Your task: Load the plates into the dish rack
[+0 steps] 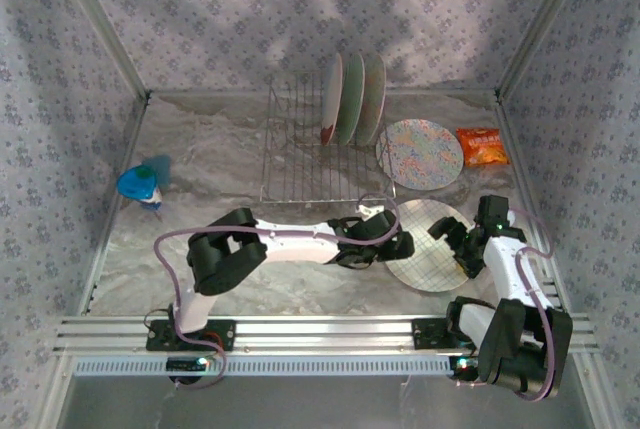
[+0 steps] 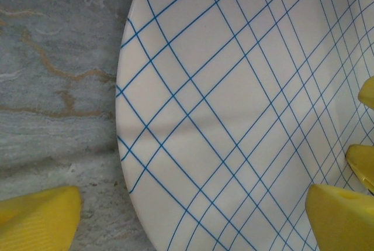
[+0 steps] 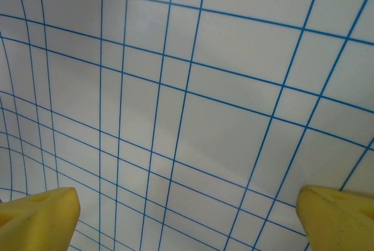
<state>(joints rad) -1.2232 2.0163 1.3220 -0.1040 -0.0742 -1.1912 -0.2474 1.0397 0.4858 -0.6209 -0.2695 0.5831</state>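
So the pale round plaid plate (image 1: 418, 254) is lying flat on the grey marbled table (image 1: 220, 149), right by the front right corner of the silver wire dish rack (image 1: 300, 159). The left fingers (image 2: 38, 222) are sitting wide apart, one over the table and one over the plate, gripping nothing. The right fingers (image 3: 35, 219) are hovering spread wide over its face. Meanwhile three more plates (image 1: 352, 99) are standing in the rack, with a floral plate (image 1: 420, 154) lying flat beside it.

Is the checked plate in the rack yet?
No. The plaid plate lies flat on the table, outside the dish rack.
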